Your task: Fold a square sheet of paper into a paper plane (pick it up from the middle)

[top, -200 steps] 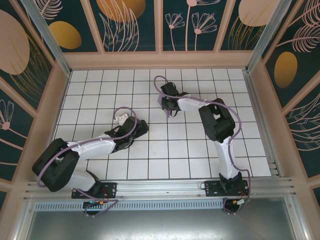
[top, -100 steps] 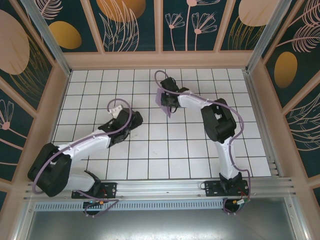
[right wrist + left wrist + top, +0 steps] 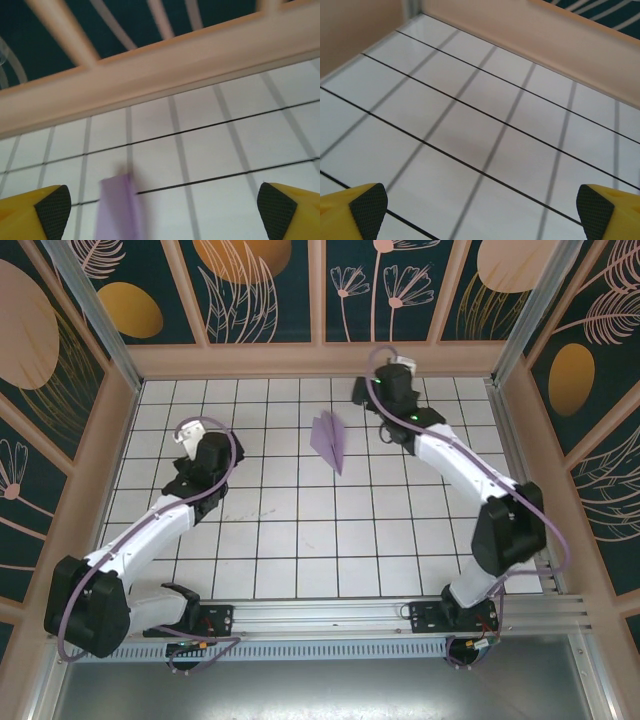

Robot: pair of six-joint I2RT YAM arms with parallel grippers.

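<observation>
The paper plane (image 3: 328, 440) is a narrow lavender-purple dart with a centre crease. It lies on the white tiles at the back middle, its point toward the near side, and nothing holds it. My right gripper (image 3: 372, 392) hovers to its right near the back wall, open and empty. In the right wrist view the plane (image 3: 117, 207) shows blurred at lower left between the wide-apart fingertips (image 3: 50, 206) of the right gripper (image 3: 161, 206). My left gripper (image 3: 195, 460) is far to the plane's left. In its wrist view the left gripper (image 3: 479, 206) is open over bare tiles.
The tiled table (image 3: 300, 530) is boxed in by beige walls (image 3: 320, 360) at the back and both sides. A metal rail (image 3: 330, 615) runs along the near edge by the arm bases. The back-left corner (image 3: 412, 10) lies ahead of the left gripper.
The right gripper let go of the plane and pulled away toward the back right. The plane now lies free on the tiles. The left arm swung left and toward the back.
</observation>
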